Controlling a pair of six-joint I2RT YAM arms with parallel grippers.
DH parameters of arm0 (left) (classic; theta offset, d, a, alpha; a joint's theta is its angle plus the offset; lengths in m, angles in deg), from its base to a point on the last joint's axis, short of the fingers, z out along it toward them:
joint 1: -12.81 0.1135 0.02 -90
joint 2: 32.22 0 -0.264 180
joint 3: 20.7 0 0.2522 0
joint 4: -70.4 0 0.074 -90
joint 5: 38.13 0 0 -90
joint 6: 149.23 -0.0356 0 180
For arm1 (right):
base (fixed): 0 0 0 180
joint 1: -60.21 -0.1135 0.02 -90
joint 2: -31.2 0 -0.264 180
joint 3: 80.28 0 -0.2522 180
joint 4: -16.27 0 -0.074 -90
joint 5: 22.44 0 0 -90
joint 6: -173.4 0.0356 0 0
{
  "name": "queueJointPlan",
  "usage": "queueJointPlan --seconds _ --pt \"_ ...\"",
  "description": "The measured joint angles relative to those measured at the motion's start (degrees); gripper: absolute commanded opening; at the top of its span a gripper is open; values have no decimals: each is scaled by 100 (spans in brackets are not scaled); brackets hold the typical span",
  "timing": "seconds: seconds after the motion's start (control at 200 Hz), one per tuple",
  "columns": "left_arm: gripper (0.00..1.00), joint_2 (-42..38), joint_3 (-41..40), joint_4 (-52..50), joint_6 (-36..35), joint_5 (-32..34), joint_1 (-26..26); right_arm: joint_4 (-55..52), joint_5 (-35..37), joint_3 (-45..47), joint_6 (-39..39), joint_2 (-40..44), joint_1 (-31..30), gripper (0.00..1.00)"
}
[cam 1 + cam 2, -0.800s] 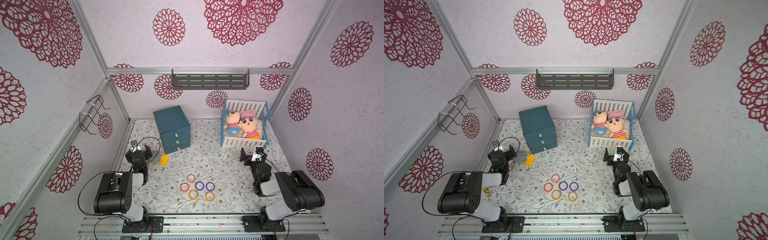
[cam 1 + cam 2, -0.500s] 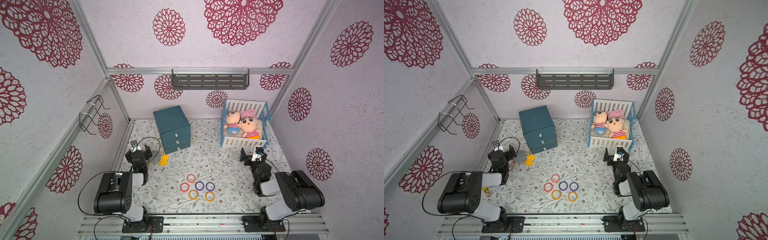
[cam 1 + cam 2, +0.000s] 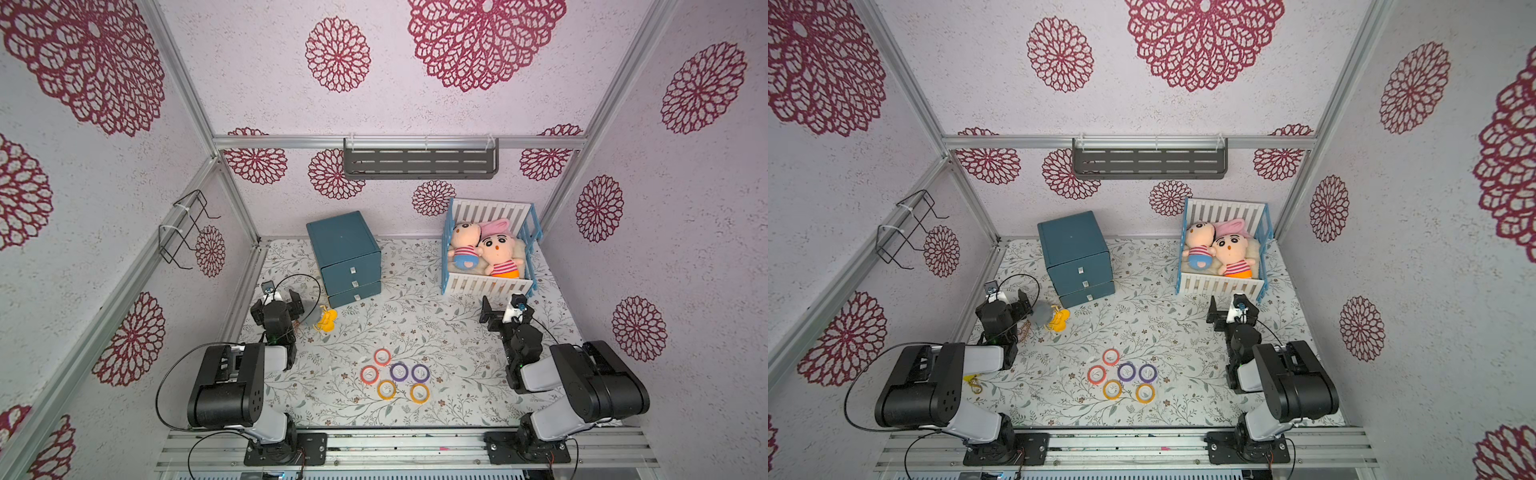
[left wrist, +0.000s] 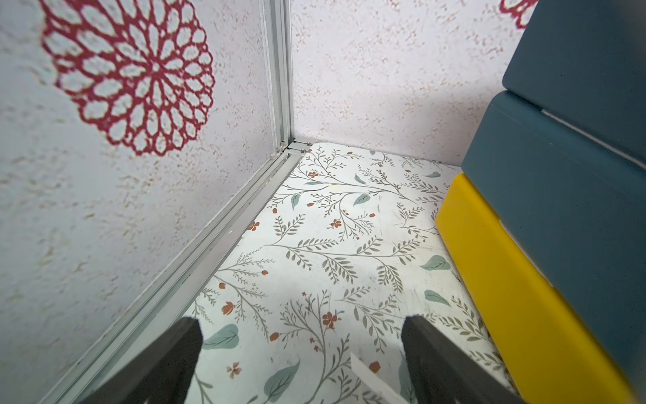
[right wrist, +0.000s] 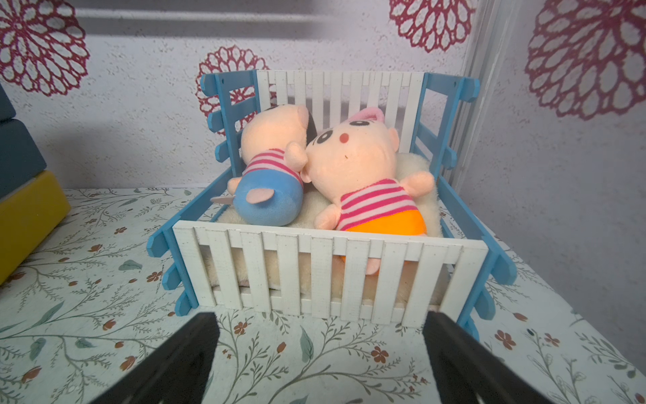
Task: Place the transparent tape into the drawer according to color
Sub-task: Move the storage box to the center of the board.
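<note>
The transparent tape rings lie flat in a cluster on the floral mat in both top views: two red-orange (image 3: 382,356) (image 3: 368,374), two purple (image 3: 398,371) (image 3: 420,373) and two yellow (image 3: 386,389) (image 3: 419,392). The teal drawer chest (image 3: 345,249) stands at the back left with its three drawers shut. Its lowest section looks yellow from the side (image 4: 507,280). My left gripper (image 3: 276,303) (image 4: 300,328) is open and empty, low over the mat left of the chest. My right gripper (image 3: 505,309) (image 5: 320,328) is open and empty, facing the crib. Both are well away from the rings.
A blue and white crib (image 3: 488,286) with two plush dolls stands at the back right. A small yellow toy (image 3: 326,322) lies between my left gripper and the chest. A grey shelf (image 3: 419,162) hangs on the back wall, a wire rack (image 3: 183,226) on the left wall.
</note>
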Motion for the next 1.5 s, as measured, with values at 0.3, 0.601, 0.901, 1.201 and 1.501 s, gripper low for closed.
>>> queueJointPlan --seconds 0.3,0.601,0.901,1.201,1.501 --pt "97 -656 732 -1429 48 35 -2 -817 328 -201 0 1040 -72 99" --pt "97 -1561 1600 -3217 485 57 -55 -2463 592 -1204 11 1613 -374 99" --pt "97 -1891 3145 -5355 859 -367 -81 -4586 546 -2789 42 1432 -1222 99" --pt "97 -1298 4944 -6992 1029 -1335 -83 -6210 -2 -4017 282 935 -1690 99" --pt "97 118 6107 -7753 1161 -2216 -76 -6837 -682 -4734 612 942 -1700 99"
